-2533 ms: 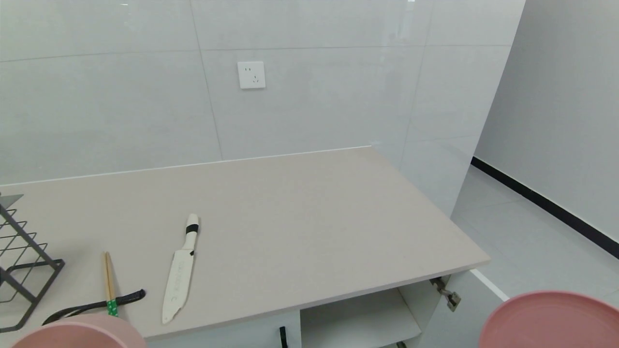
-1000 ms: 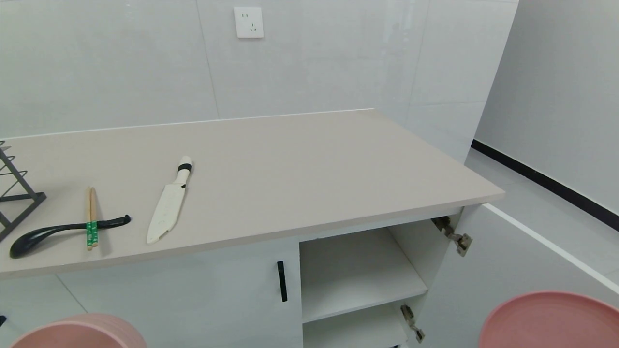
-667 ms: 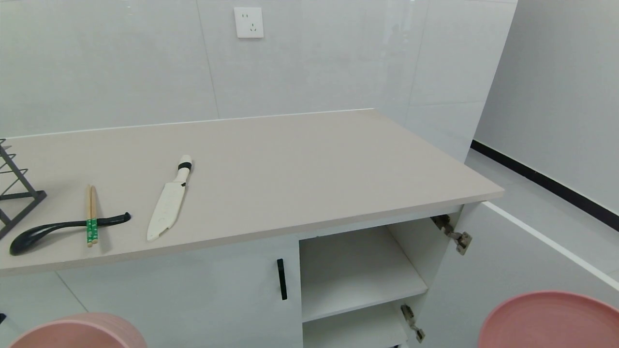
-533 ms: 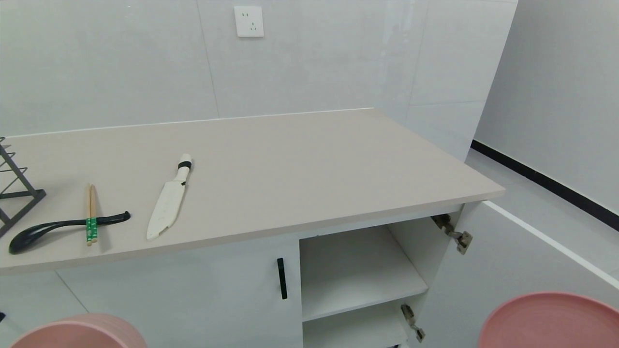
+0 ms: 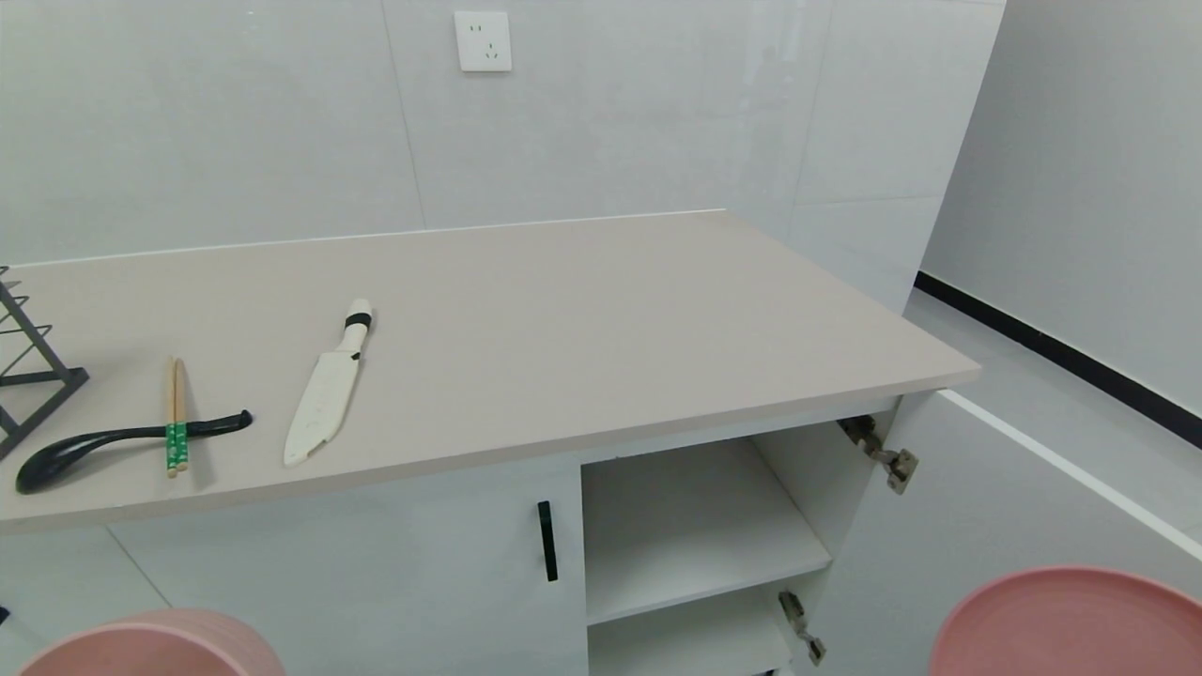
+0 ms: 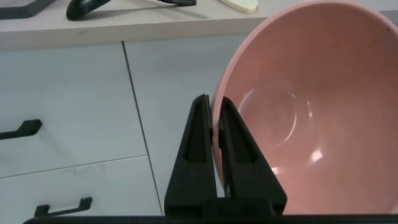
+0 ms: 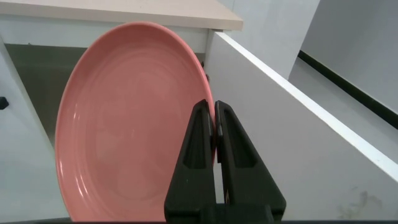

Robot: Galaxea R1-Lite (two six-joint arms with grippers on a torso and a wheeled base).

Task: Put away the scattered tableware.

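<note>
Two pieces are riding in my grippers right now. The left gripper (image 6: 215,107) is holding a round pink plastic bowl (image 6: 298,106), its jaws clamped on the bowl's wall at the rim. The right gripper (image 7: 214,112) is holding a flat round pink plate (image 7: 130,124), its jaws pinched on the plate's edge. Both are hanging low in front of the white cabinet: the bowl before the closed door with the black bar handle (image 5: 547,542), the plate beside the open white door (image 7: 292,124).

I am judging the step in hand to be stowing these on the white upper shelf (image 5: 685,535) inside the open compartment. I am planning to lead with the plate, since it is nearest the opening. That means levelling it first, then sliding it in clear of the metal hinges (image 5: 883,457) and under the front edge of the beige countertop (image 5: 582,319). I am aiming to let go only once it is lying flat toward the shelf's back edge, leaving the front for the bowl. Both grips are thin rim pinches, so I am favouring slow wrist turns.

Farther off, near the countertop's front edge toward its left end, more tableware is waiting. A cream knife with a black band (image 5: 329,385) is lying there, and a pair of wooden chopsticks with a green band (image 5: 175,418) is crossing a black spoon (image 5: 113,441). A dark wire rack (image 5: 28,376) is standing at the left edge.
</note>
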